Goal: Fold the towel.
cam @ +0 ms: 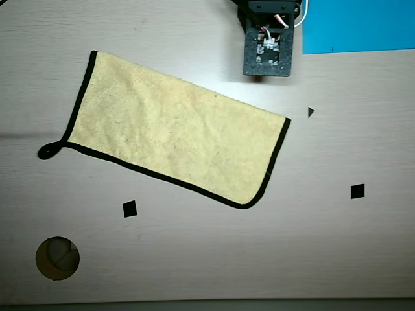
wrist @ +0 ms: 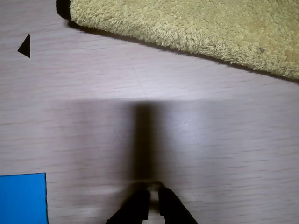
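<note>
In the overhead view the arm [cam: 268, 39] is a black, boxy body at the table's top edge. Its lower part is a near-square black housing with a flat face. On that face sits a small circuit board with pale components and tiny bright spots that may be screws or solder points; the detail is too small to tell. Thin red and white wires run from the board up into the darker block above, and a white cable loops out at the upper right side. In the wrist view the gripper [wrist: 153, 200] shows as two black, tapered fingers [wrist: 135, 210] with rounded tips, blurred and featureless.
</note>
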Robot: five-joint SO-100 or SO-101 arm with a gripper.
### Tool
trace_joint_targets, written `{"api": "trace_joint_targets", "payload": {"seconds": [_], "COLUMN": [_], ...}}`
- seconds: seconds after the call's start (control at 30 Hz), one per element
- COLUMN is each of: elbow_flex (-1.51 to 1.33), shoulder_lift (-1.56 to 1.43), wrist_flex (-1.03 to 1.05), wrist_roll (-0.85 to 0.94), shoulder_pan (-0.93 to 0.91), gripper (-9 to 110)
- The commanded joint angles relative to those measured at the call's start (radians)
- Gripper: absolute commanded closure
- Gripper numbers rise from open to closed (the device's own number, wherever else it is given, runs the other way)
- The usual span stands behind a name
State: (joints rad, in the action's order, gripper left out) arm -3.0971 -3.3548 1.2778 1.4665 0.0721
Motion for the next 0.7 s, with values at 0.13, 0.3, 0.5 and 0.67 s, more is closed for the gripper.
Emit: {"api": "trace_joint_targets", "payload": {"seconds": [0.13,0.3,0.5,0.67], "elbow_flex": [-0.044,-0.044,-0.04,0.06], "shoulder_lift": [0.0,0.005,0.049,0.255], "wrist_flex": [0.005,-0.005,-0.207,-0.39], "wrist_roll": [-0.012,-0.067,-0.19,-0.345], "shoulder_pan": [-0.017,-0.009,-0.227,-0.471], "gripper": [100,101,101,101]}}
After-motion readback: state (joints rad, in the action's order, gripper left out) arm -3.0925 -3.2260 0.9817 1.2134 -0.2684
